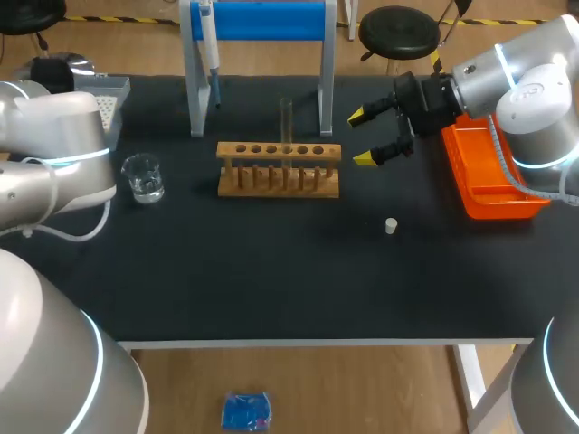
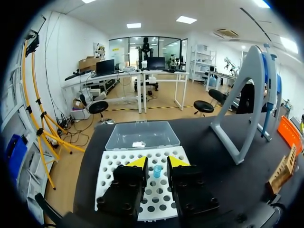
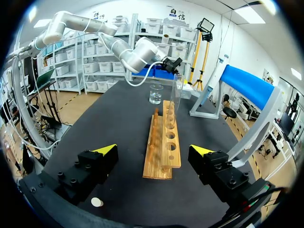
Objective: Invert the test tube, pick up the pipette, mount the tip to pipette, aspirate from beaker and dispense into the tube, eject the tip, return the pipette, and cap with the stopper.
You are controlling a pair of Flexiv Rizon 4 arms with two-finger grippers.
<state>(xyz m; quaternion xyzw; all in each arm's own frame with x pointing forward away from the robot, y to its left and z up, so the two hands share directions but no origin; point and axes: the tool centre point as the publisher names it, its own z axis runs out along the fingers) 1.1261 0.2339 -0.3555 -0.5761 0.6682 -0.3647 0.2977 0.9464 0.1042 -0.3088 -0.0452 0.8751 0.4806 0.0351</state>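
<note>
A clear test tube stands upright in the wooden rack. My right gripper hangs open just right of the rack; in its wrist view the rack and tube lie ahead of the right gripper. The pipette hangs on the blue-topped stand. My left gripper is low over the white tip rack, its fingers closed on a blue tip. Beaker and white stopper rest on the table.
An orange tray lies at the table's right edge under my right arm. The tip box sits at the back left with its clear lid open beyond the rack. In the head view my left arm hides its own gripper.
</note>
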